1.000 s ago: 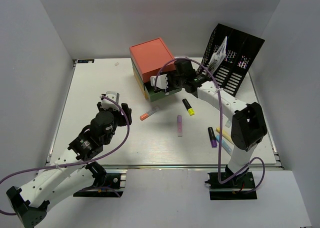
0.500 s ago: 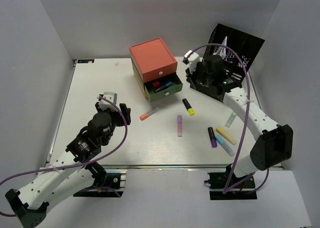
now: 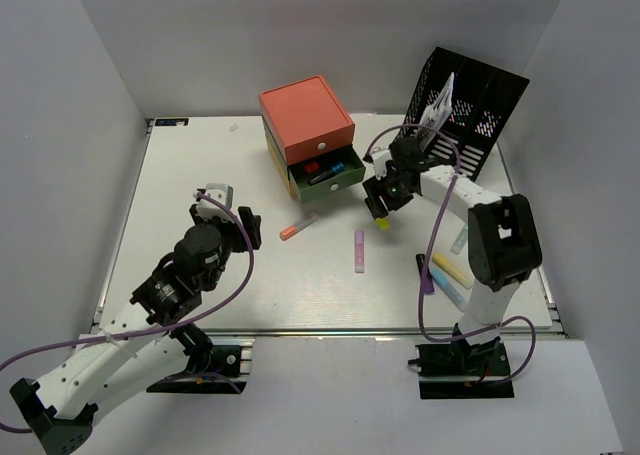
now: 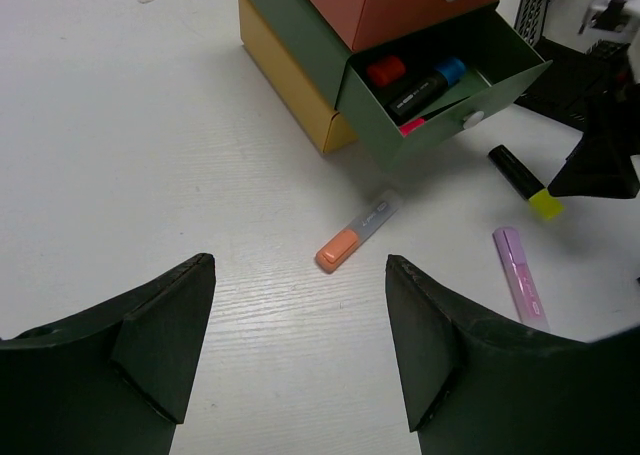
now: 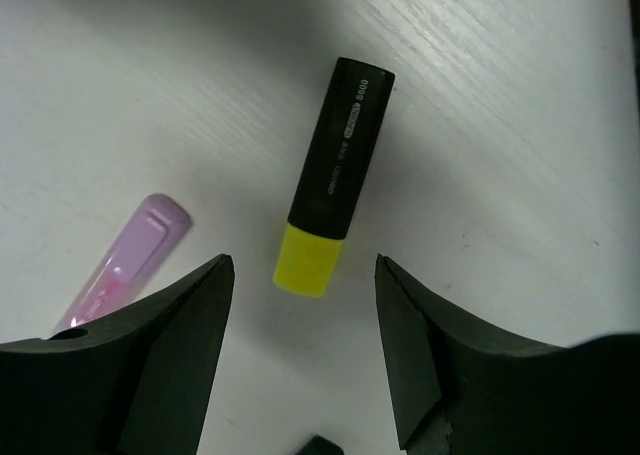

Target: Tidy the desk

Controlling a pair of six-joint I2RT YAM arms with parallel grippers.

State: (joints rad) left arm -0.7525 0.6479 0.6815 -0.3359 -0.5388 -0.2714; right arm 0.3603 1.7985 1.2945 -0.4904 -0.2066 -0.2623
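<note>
Right hand (image 3: 381, 199) is down from the rack (image 3: 470, 115), now over the yellow highlighter (image 5: 333, 165).
Spread wide, empty; pick-up step. Next: lower, close, carry to the open green drawer (image 4: 420, 140).

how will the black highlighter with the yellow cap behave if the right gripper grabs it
The highlighter is probably stiff and light: a short plastic barrel that shouldn't bend in the open right gripper. Its smooth body may slip slightly. It looks flattish and lies flat on the desk, so rolling seems unlikely if nudged.
</note>
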